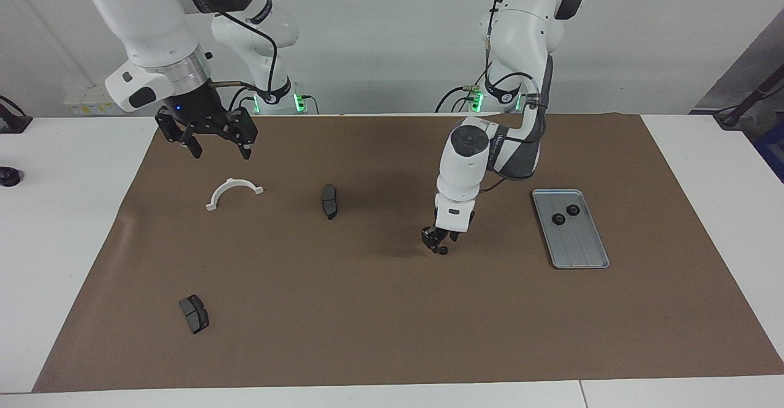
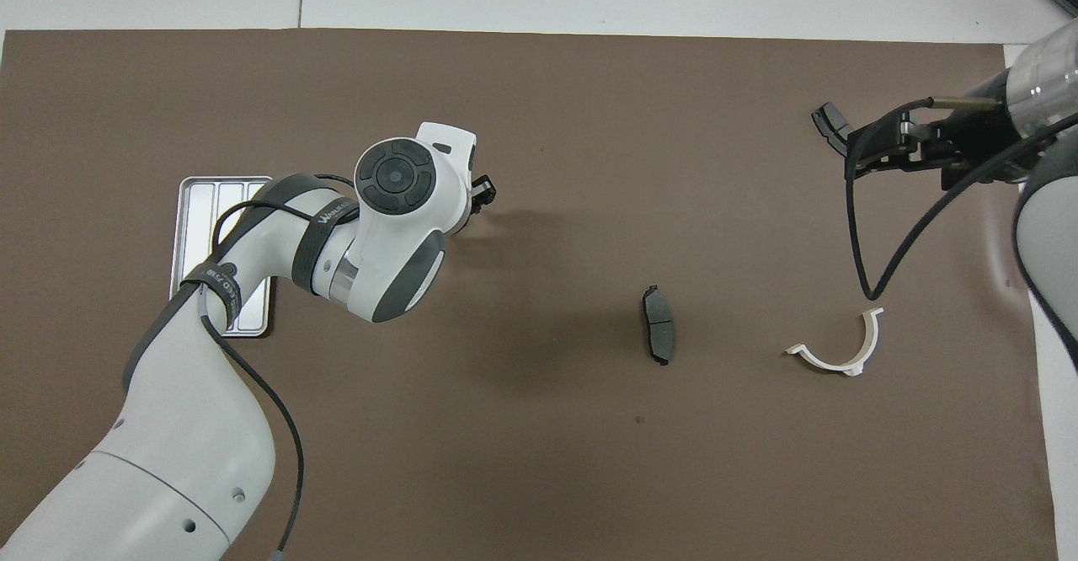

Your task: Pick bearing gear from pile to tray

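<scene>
Left gripper (image 1: 436, 247) down at a loose black ring (image 1: 443, 250); right gripper (image 1: 207, 136) raised.
Facing view: ring on the mat just beside the left fingertips, grip cannot be told; tray (image 1: 585, 255) holds two rings (image 1: 565, 214); right jaws spread, empty, over the mat's edge near the white bracket (image 1: 233, 191). Overhead view: left gripper (image 2: 482, 193) beside tray (image 2: 195, 207); ring hidden.

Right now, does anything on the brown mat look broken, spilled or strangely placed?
Nothing stands out. Two small black round rings lie in the flat silver-grey metal tray, which sits flat. A white half-ring bracket and two dark grey curved pads lie apart on the mat, none visibly damaged.
</scene>
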`<state>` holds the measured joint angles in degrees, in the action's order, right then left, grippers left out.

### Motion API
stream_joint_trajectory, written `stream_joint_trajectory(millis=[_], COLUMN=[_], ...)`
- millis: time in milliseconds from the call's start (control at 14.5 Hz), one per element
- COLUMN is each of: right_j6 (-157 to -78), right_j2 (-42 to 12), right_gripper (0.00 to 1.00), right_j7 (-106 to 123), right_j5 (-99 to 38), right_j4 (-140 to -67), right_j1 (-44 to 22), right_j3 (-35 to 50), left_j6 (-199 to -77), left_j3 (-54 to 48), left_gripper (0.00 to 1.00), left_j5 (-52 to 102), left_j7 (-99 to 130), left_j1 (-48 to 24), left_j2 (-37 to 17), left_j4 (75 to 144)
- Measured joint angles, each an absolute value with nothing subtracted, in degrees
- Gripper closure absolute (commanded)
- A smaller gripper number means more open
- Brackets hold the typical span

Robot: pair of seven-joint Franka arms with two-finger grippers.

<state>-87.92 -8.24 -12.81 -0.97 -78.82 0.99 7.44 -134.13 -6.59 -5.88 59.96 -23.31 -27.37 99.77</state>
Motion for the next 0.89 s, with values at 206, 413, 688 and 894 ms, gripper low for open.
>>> stream_joint_trajectory(millis=[206, 413, 688, 894], right_j6=[-88.0, -90.2, -95.6, -95.7], right_j2=[-5.6, -3.2, 0.8, 2.1], right_gripper=[0.0, 0.0, 0.0, 0.0], right_j7=[-12.8, -10.0, -9.6, -9.6], right_j5=[-1.0, -1.0, -1.1, -1.1], right_j4=[-83.9, -88.5, -95.9, -97.2], right_j1=[1.5, 3.6, 3.4, 0.0], right_j3=[7.4, 7.4, 7.6, 5.2], left_j6=[-135.2, -136.4, -136.7, -136.2], left_j3=[-6.5, -6.5, -6.4, -6.0], left_gripper=[0.46, 0.53, 1.0, 1.0], left_j5=[-5.9, -5.9, -6.0, -6.0], left_j7=[60.0, 60.0, 60.0, 60.0], left_j1=[-23.3, -23.6, -23.6, -23.5], left_j2=[-27.7, -27.7, -27.6, -27.6], left_j4=[100.9, 101.9, 102.2, 101.6])
